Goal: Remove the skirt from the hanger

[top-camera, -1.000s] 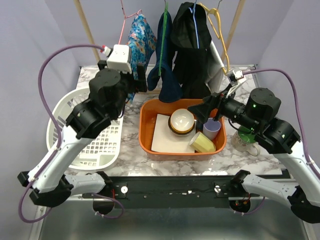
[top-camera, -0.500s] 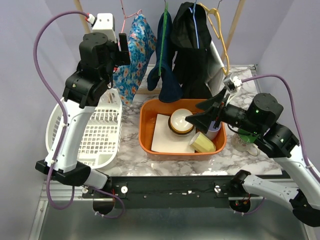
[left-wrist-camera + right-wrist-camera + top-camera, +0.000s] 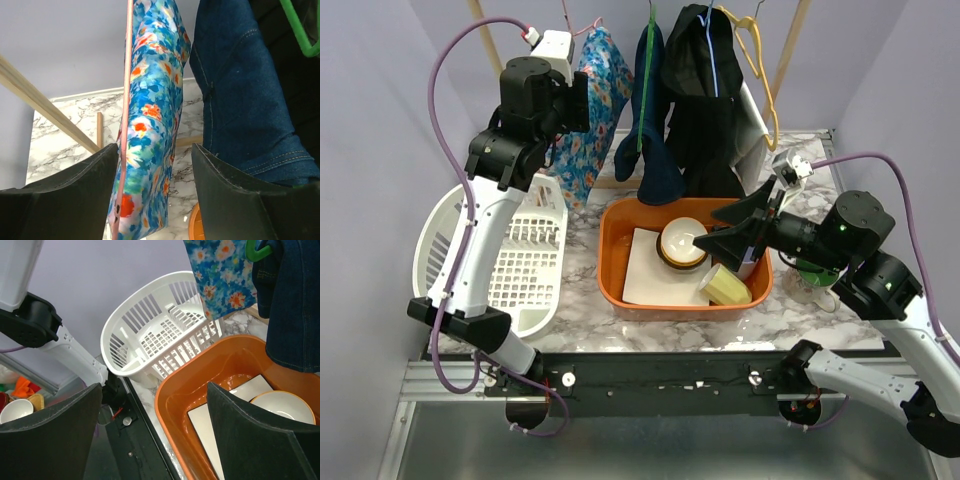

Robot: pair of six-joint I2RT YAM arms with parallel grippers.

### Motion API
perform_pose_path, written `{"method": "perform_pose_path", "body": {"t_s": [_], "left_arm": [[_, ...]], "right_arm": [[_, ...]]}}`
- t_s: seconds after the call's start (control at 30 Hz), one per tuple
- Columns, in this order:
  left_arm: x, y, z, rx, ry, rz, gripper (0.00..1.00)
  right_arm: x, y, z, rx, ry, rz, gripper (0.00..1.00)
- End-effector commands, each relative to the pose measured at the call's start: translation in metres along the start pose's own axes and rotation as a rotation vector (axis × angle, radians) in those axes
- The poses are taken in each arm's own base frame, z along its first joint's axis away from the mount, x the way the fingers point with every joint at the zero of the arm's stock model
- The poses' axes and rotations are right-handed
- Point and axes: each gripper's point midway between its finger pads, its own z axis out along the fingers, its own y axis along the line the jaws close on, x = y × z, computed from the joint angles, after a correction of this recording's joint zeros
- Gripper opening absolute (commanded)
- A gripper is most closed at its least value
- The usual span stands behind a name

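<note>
The skirt (image 3: 605,75) is blue with orange and white flowers and hangs on a pink hanger (image 3: 565,25) at the back left of the rail. My left gripper (image 3: 582,102) is raised beside it and open. In the left wrist view the skirt (image 3: 150,100) and the pink hanger's edge (image 3: 128,75) hang between the open fingers of my left gripper (image 3: 155,147), and I cannot tell if they touch. My right gripper (image 3: 716,228) is open and empty above the orange tub (image 3: 615,260). In the right wrist view my right gripper (image 3: 154,386) is far from the skirt (image 3: 220,280).
A denim garment (image 3: 648,110) on a green hanger and a black garment (image 3: 705,100) hang right of the skirt, with a yellow hanger (image 3: 760,70) beyond. The tub holds a plate, a bowl (image 3: 683,240) and cups. A white laundry basket (image 3: 510,280) stands at the left.
My left arm has moved back toward the rail, bringing its open fingers around the skirt. My right gripper has shifted slightly left over the tub.
</note>
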Motion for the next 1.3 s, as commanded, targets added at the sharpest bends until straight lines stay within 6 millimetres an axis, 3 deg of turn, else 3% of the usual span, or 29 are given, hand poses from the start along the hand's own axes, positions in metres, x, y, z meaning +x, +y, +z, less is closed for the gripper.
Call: {"method": "perform_pose_path", "body": {"t_s": [0.0, 0.2, 0.3, 0.4, 0.57, 0.63, 0.7, 0.83, 1.27], "left_arm": [[0.002, 0.000, 0.009, 0.006, -0.006, 0.033, 0.67], [-0.003, 0.005, 0.012, -0.020, -0.025, 0.077, 0.62], [-0.004, 0.010, 0.015, -0.046, -0.022, 0.098, 0.49], [-0.005, 0.012, 0.018, -0.054, -0.027, 0.132, 0.43], [-0.001, 0.008, 0.028, -0.040, -0.012, 0.136, 0.42], [-0.002, 0.010, 0.031, -0.057, -0.015, 0.135, 0.36], [-0.002, 0.011, 0.034, -0.065, -0.018, 0.133, 0.17], [-0.013, 0.009, 0.031, -0.062, -0.048, 0.106, 0.00], [-0.061, 0.009, 0.008, -0.055, -0.189, 0.044, 0.00]], "right_arm": [[-0.006, 0.012, -0.006, -0.042, -0.019, 0.000, 0.92], [-0.008, 0.014, -0.009, -0.049, -0.035, 0.001, 0.92], [-0.010, 0.017, -0.009, -0.064, -0.038, 0.003, 0.92], [-0.012, 0.018, -0.009, -0.067, -0.046, 0.006, 0.92], [-0.015, 0.020, -0.008, -0.071, -0.047, 0.011, 0.92], [-0.018, 0.021, -0.009, -0.072, -0.053, 0.007, 0.92], [-0.019, 0.021, -0.010, -0.071, -0.056, 0.006, 0.92], [-0.021, 0.022, -0.012, -0.069, -0.063, 0.004, 0.92], [-0.025, 0.024, -0.014, -0.074, -0.090, 0.004, 0.92]]}}
